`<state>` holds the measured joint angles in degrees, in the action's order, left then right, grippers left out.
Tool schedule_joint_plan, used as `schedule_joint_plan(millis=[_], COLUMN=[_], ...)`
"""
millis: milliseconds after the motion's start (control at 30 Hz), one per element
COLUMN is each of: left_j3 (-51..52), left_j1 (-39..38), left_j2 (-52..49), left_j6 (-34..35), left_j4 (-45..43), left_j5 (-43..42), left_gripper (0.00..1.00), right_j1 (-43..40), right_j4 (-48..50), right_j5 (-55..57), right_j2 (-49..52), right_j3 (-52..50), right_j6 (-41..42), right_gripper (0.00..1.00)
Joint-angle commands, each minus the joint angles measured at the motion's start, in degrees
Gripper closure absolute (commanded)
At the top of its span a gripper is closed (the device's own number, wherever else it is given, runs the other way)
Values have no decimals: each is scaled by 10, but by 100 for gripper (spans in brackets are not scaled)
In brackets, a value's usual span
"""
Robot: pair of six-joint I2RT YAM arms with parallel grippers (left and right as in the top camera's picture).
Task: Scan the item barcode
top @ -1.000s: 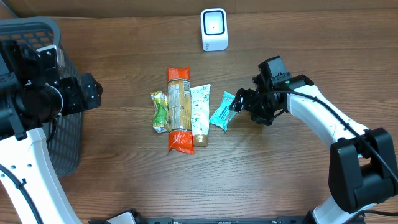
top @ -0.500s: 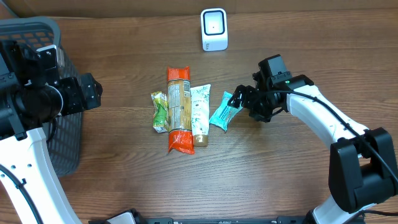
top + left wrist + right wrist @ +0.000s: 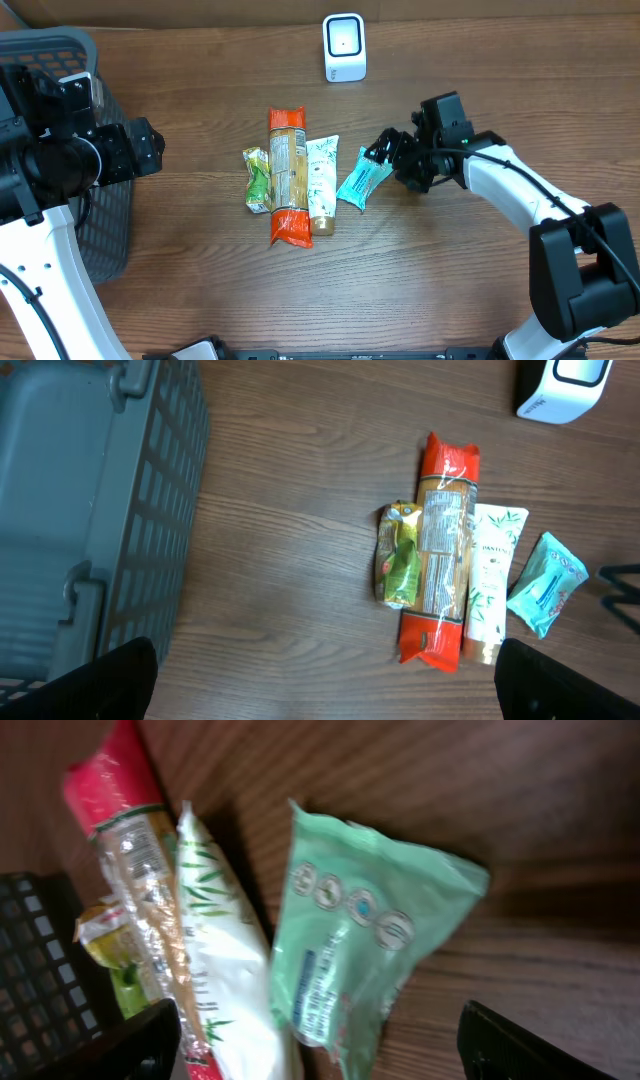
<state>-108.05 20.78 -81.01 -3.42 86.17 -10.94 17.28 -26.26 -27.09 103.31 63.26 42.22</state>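
Note:
Four items lie in a row on the wooden table: a small green packet (image 3: 257,180), a long orange-red packet (image 3: 287,176), a white tube (image 3: 322,183) and a teal packet (image 3: 359,179). The white scanner (image 3: 344,47) stands at the back. My right gripper (image 3: 385,160) is open at the teal packet's right end. In the right wrist view the teal packet (image 3: 360,950) lies between the spread fingers of that gripper (image 3: 320,1055), ungripped. My left gripper (image 3: 140,150) hangs open high over the table beside the basket, and in its own view it (image 3: 330,690) holds nothing.
A dark grey slatted basket (image 3: 60,60) fills the left edge, seen also in the left wrist view as the basket (image 3: 80,510). The scanner (image 3: 560,390) and all four items, among them the orange-red packet (image 3: 445,580), show there too.
My right gripper has turned and edged closer over the teal packet's right end, its jaws a touch wider. The left arm and the items have not moved.

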Motion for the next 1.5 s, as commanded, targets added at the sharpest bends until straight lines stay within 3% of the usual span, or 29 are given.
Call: schedule_joint_plan(millis=[0, 433, 1467], left_j3=[-4, -4, -4], left_j1=[2, 2, 2], left_j2=[-3, -3, -3], left_j6=[-11, -11, -11], left_j4=[0, 0, 0], left_j5=[-7, -7, -7], left_gripper=[0, 0, 0], right_j1=[-2, 31, 45], right_j4=[22, 53, 52], right_j5=[3, 110, 136], right_j2=[-5, -5, -5], right_j3=[-30, -66, -67], right_j6=[54, 151, 148], right_gripper=[11, 12, 10])
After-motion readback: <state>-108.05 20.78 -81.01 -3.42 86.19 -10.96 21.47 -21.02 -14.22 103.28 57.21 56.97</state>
